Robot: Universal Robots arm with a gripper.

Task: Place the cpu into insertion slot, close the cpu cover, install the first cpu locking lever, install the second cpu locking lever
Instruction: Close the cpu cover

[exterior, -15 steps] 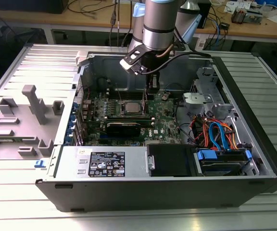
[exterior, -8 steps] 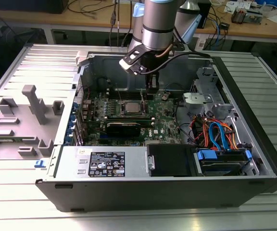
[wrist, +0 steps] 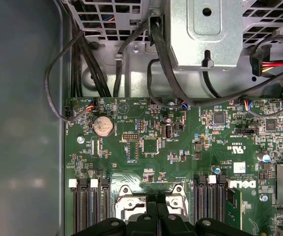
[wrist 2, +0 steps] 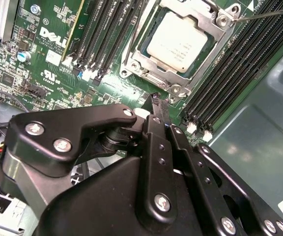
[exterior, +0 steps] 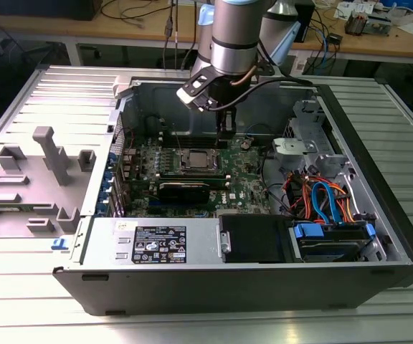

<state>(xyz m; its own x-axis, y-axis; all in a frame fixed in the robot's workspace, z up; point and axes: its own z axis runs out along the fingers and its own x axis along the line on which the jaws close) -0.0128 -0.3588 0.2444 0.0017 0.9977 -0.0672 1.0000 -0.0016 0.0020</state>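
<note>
Grey plastic piece [exterior: 52, 154]: lay at the exterior view's left, well apart from the work and so out of the arm's way.
Case [exterior: 214, 287]: lay on its side with the top open, likely so the arm could reach straight down to the board.
Board [exterior: 246, 190]: green, flat on the case floor, with long black memory slots [wrist 2: 107, 34] on both sides of the chip.
Chip [wrist 2: 181, 42]: sat flat and square in the slot [wrist 2: 173, 87] with its dull silver top up, near the middle of the board; judged already placed.
Cover [wrist 2: 139, 54]: lay down around the chip, cut-out framing the silver top; judged closed, there to press the chip home.
Rod [wrist 2: 264, 14]: thin metal, reached away from one corner of the cover; looked like a locking lever not hooked down, but not sure.
Gripper [exterior: 226, 132]: hung just to the exterior view's right of the chip and a little farther back. Fingers [wrist 2: 154, 128] were pressed together, pinching nothing. Tip sat low beside the slot's edge, a narrow closed point suited to pushing a thin lever. Contact with the rim could not be told.
Drive cage [exterior: 296, 147]: stood at the exterior view's right, clear of the slot.
Cables [exterior: 321, 197]: orange and blue, bundled near the cage, away from the gripper's path.
</note>
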